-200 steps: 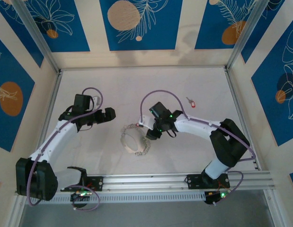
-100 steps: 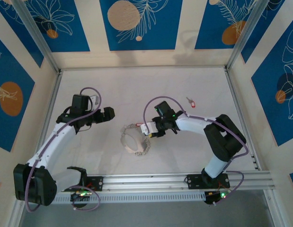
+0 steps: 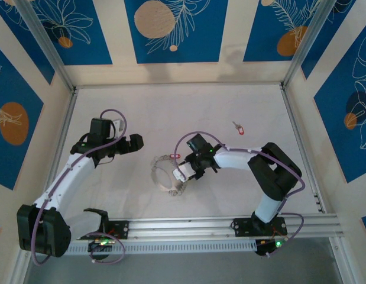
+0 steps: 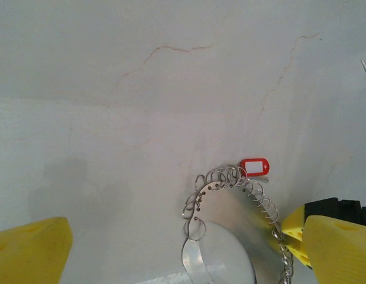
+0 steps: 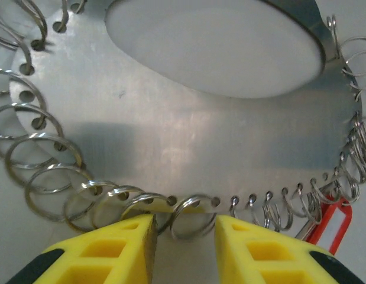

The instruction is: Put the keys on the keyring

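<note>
The keyring (image 3: pixel 167 175) is a flat silver metal hoop edged with several small wire rings, lying mid-table. One key's red tag (image 3: pixel 175 157) rests at its far edge, and it shows as the red tag (image 4: pixel 254 167) and the red tag (image 5: pixel 330 222) in the wrist views. A second red-tagged key (image 3: pixel 238 127) lies alone to the far right. My right gripper (image 3: pixel 183 173) hangs over the hoop's right rim; in its wrist view the right gripper (image 5: pixel 183 231) is open, its yellow fingers either side of one small ring (image 5: pixel 191 216) on the hoop (image 5: pixel 188 148). My left gripper (image 3: pixel 137 142) is open, left of the keyring (image 4: pixel 230 177).
An aluminium rail (image 3: pixel 230 225) runs along the near edge with both arm bases on it. Metal frame posts (image 3: pixel 65 127) and patterned walls close in the left, right and far sides. A black bracket (image 3: pixel 97 218) sits near the left base.
The right gripper has come down and slightly toward the near edge, from beside the hoop's far right rim to over its right edge. The left arm has barely moved.
</note>
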